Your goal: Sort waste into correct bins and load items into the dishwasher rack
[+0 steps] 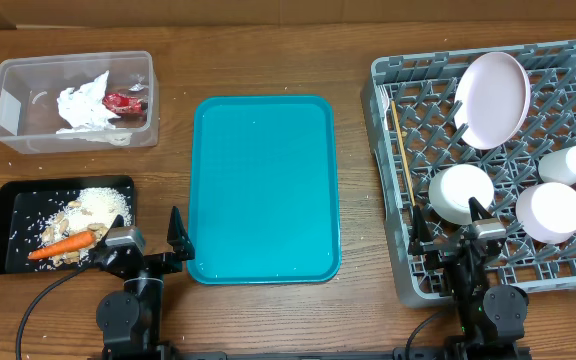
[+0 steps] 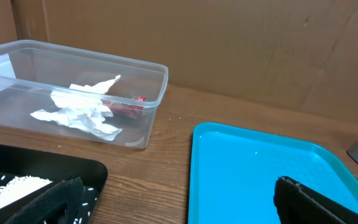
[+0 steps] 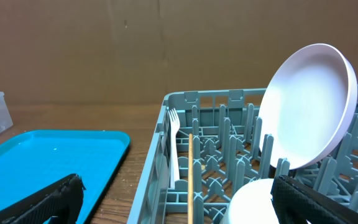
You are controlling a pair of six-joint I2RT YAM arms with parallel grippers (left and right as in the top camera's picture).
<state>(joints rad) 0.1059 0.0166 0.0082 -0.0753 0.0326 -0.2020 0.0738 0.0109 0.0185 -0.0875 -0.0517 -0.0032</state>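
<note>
The black tray (image 1: 13,215) at the front left holds an orange carrot (image 1: 63,246), beige nut bits (image 1: 76,212) and white rice (image 1: 106,202). Behind it, the clear tub (image 1: 73,60) holds crumpled paper (image 1: 86,104) and a red wrapper (image 1: 125,102). On the right, the grey dishwasher rack (image 1: 393,240) carries an upright plate (image 1: 492,98), two bowls (image 1: 461,192) (image 1: 550,211), a cup (image 1: 569,163), a wooden stick (image 1: 404,155) and a fork (image 3: 174,143). My left gripper (image 1: 150,240) stands open between the black tray and the teal tray. My right gripper (image 1: 451,235) is open at the rack's front edge, holding nothing.
A large teal tray (image 1: 265,188) lies bare in the middle of the wooden table. In the left wrist view it (image 2: 260,168) sits right of the clear tub (image 2: 148,93). A brown cardboard wall closes off the back.
</note>
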